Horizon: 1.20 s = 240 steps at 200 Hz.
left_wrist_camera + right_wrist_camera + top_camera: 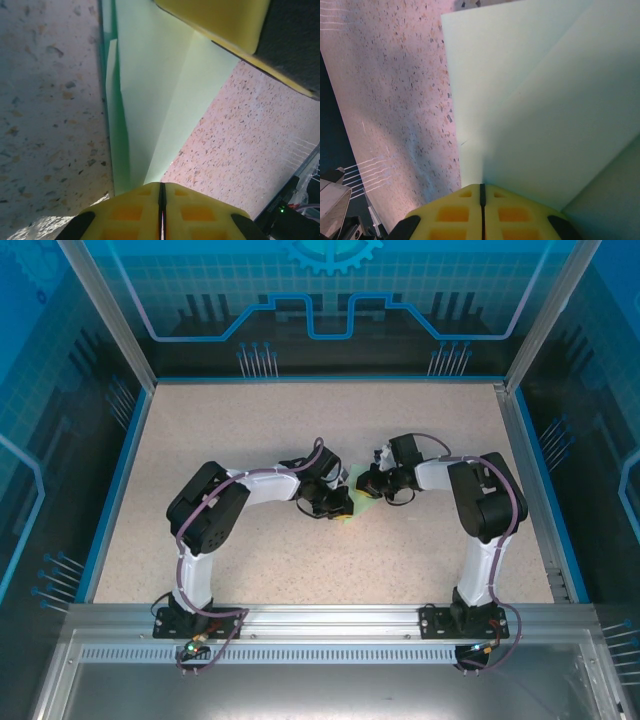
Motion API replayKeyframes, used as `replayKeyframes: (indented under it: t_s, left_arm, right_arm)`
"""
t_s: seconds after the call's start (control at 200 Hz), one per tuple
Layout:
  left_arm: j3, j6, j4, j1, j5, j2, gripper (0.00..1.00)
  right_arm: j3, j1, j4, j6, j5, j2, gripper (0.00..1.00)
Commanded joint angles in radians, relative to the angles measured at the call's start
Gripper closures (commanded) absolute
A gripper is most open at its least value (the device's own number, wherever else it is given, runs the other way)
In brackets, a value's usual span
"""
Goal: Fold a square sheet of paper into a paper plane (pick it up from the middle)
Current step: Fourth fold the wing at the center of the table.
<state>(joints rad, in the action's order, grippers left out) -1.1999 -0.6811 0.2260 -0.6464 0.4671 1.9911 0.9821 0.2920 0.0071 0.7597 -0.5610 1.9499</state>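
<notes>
Top: we're seeing left gripper (pixel 337 504) and right gripper (pixel 368 484) meeting mid-table, the folded paper sheet (pixel 356 502) sitting between them. Left wrist: jaws are at the sheet's edge, not yet closed on it. Right wrist: jaws are clamping the sheet, over the speckled table (pixel 395 100).

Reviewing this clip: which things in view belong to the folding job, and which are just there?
Job: green paper, partly folded; left claw and right claw, only the right one shut on it.
Not part of it: speckled table; blue enclosure walls.
</notes>
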Motion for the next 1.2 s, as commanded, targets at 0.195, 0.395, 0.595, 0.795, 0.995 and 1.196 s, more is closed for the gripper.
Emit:
replayKeyframes:
  t_s: [0.195, 0.395, 0.595, 0.795, 0.995, 1.196]
  left_arm:
    - [0.041, 0.001, 0.03, -0.006, -0.007, 0.012, 0.9]
    - [0.051, 0.004, 0.039, -0.007, -0.014, 0.012, 0.9]
    - [0.079, 0.006, 0.054, -0.009, -0.021, 0.006, 0.9]
    - [0.103, 0.029, 0.119, -0.022, -0.086, -0.004, 0.9]
    - [0.127, 0.047, 0.159, -0.032, -0.101, -0.021, 0.92]
    - [0.193, 0.041, 0.155, -0.036, -0.068, -0.068, 0.92]
  right_arm:
    - [-0.028, 0.0, -0.085, -0.013, 0.116, 0.087, 0.93]
    - [-0.031, 0.001, -0.085, -0.014, 0.117, 0.087, 0.93]
    - [-0.03, 0.001, -0.084, -0.013, 0.117, 0.088, 0.93]
    - [-0.031, 0.001, -0.083, -0.013, 0.118, 0.091, 0.93]
    - [-0.03, 0.001, -0.082, -0.012, 0.119, 0.095, 0.93]
    - [-0.03, 0.0, -0.084, -0.013, 0.121, 0.095, 0.93]
